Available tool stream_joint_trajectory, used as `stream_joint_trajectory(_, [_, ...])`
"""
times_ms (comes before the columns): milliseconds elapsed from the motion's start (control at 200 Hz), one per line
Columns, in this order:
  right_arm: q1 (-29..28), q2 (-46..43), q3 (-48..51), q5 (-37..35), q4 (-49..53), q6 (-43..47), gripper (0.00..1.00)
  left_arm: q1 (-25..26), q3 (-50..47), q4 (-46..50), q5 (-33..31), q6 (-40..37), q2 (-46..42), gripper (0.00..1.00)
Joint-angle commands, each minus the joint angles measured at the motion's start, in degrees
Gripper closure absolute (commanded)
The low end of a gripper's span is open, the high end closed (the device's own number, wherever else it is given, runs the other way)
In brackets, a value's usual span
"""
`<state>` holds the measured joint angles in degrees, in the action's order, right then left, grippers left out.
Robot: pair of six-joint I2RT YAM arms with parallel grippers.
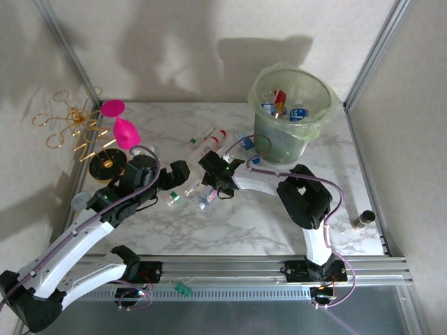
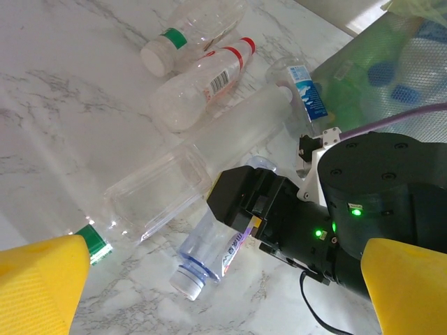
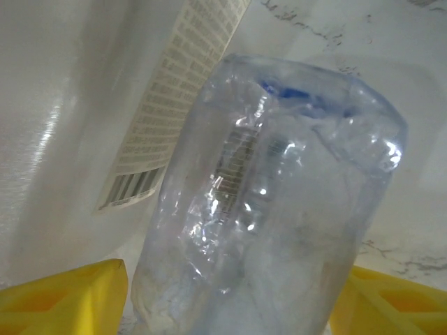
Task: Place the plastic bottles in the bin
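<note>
A clear blue-tinted bottle (image 3: pixel 265 209) with a pale blue cap (image 2: pixel 188 283) lies on the marble table. My right gripper (image 3: pixel 230 300) is open, with a yellow finger close on each side of the bottle's body, and it reaches in from the right (image 1: pixel 209 188). My left gripper (image 2: pixel 223 307) is open and empty just left of the pile (image 1: pixel 180 180). Beside the blue bottle lie a square clear bottle (image 2: pixel 154 192) with a green cap, a red-labelled bottle (image 2: pixel 202 77), a green-capped bottle (image 2: pixel 188 31) and a blue-labelled bottle (image 2: pixel 297 84). The pale-green bin (image 1: pixel 328 105) stands behind and holds several bottles.
A pink goblet (image 1: pixel 119 125) and a gold wire stand (image 1: pixel 73 125) sit at the far left. A small brown bottle (image 1: pixel 363 220) stands near the table's right edge. Frame posts and walls enclose the table on both sides.
</note>
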<state>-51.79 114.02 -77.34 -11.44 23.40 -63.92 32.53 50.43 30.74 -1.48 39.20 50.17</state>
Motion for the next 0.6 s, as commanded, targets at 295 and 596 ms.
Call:
stream_joint_trajectory(295, [0.64, -0.45, 3.79, 2.21, -2.89, 0.64, 0.41, 0.12, 1.00, 0.89, -0.42, -1.76, 0.53, 0.01])
stream_joint_trajectory(596, [0.76, -6.23, 7.01, 0.72, -3.40, 0.79, 0.63, 0.15, 0.95, 1.45, -0.97, -1.51, -0.16, 0.01])
